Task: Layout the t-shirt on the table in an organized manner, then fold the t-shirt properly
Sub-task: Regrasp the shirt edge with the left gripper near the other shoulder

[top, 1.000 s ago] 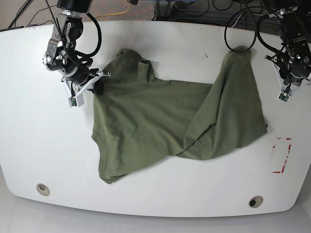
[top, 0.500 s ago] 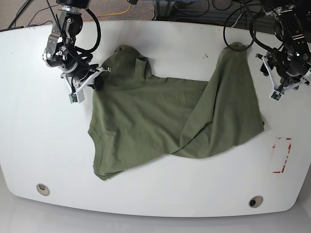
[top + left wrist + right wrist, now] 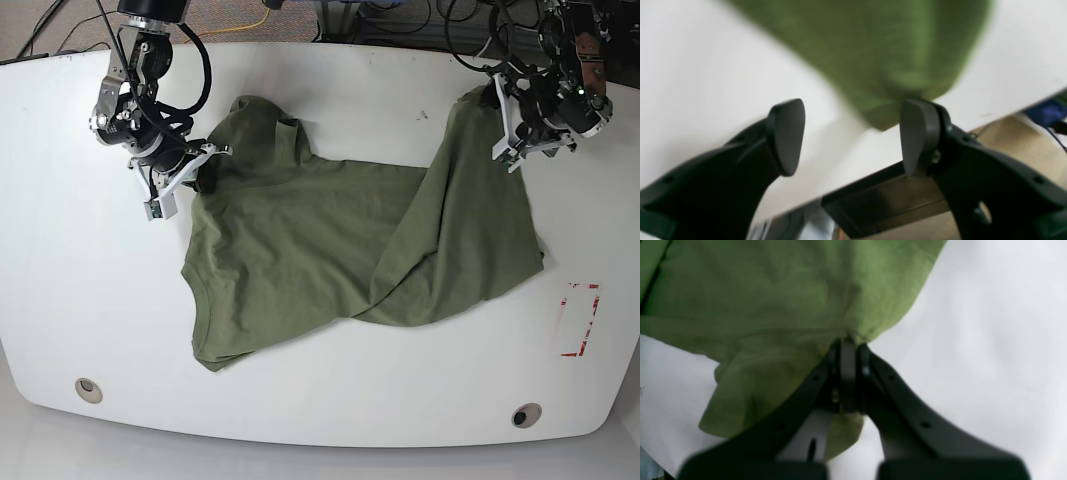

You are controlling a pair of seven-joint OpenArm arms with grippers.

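Olive t-shirt [image 3: 340, 250] lies crumpled: you're spreading. Right gripper [image 3: 848, 346] pinches its nine-o'clock edge; left gripper [image 3: 851, 136] gapes wide, empty, needing the one-o'clock corner.

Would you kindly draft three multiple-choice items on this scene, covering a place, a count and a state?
1. Where is the red tape rectangle? A beside the right arm; B on the glossy white table on the left arm's side; C under the shirt.
2. How many round grommet holes show? A one; B two; C four.
3. The right pincer is: A open; B out of view; C shut on the olive-green cotton t-shirt.

Key: B, the tape lies below the left arm in the base view; B, one hole near each front corner; C, cloth is pinched between its closed jaws.
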